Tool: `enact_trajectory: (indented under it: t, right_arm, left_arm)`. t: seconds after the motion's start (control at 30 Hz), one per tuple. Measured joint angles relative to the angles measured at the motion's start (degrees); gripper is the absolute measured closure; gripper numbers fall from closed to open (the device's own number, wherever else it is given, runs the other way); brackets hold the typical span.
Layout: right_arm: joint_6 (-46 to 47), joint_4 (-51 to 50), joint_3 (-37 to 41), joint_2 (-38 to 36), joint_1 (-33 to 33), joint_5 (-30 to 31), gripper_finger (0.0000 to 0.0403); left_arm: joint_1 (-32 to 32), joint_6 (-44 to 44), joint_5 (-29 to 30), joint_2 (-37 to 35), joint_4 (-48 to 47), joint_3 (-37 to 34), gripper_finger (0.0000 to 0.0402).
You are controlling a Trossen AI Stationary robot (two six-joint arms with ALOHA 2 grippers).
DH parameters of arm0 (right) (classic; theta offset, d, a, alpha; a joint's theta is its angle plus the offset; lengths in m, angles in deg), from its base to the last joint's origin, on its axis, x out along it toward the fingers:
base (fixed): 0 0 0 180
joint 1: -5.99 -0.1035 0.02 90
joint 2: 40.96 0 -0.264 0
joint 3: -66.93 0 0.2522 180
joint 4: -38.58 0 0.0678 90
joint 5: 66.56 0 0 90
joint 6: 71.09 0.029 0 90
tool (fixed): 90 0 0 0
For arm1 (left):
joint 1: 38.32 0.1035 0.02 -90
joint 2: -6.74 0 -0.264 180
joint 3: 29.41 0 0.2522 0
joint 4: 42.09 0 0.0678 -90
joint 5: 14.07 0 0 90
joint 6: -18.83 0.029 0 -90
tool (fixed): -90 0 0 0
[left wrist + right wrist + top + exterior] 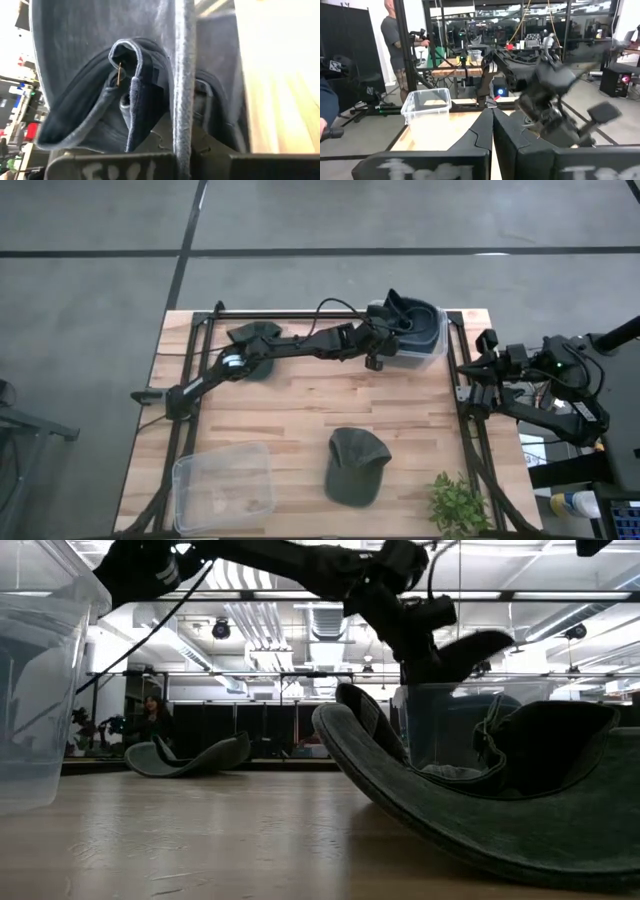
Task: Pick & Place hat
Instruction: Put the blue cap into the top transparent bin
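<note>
Nearest the low camera lies a green hat (480,810), brim up, on the table (300,410). It sits at the near edge, well apart from the bin (425,345), which serves as the landmark.

Left fingers (385,332) are pressed together on the fabric of a blue hat (412,315); the left wrist view shows a fold of denim pinched between them. That hat hangs over the bin, partly inside it as seen from above, with the brim still sticking up above the rim. The left arm reaches across the far side of the table to get there.

Another green hat (255,338) lies on the far side of the table, well left of the bin, partly under the left arm. A second, empty bin (225,485) sits at the near left corner, far from the landmark. A small plant (458,505) stands at the near right corner.

Right fingers (478,385) are closed on nothing, parked above the table's right edge, just beside the bin's side.

Judging from this, one hat is at the point of delivery but not let go; two more wait on the table. The release comes next, then the remaining hats.
</note>
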Motion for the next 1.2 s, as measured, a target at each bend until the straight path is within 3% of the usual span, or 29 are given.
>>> enact_trajectory:
  t: [0.77, 1.2]
  right_arm:
    - [2.6, 0.1, 0.0, 0.1, 0.0, 0.0, 0.0394]
    - [2.6, 0.1, 0.0, 0.1, 0.0, 0.0, 0.0394]
  left_arm:
    - [0.0, -3.4, -1.9, 1.2, 1.5, -0.1, 0.0394]
    - [0.0, -4.9, 2.5, 1.1, 1.9, -0.1, 0.039]
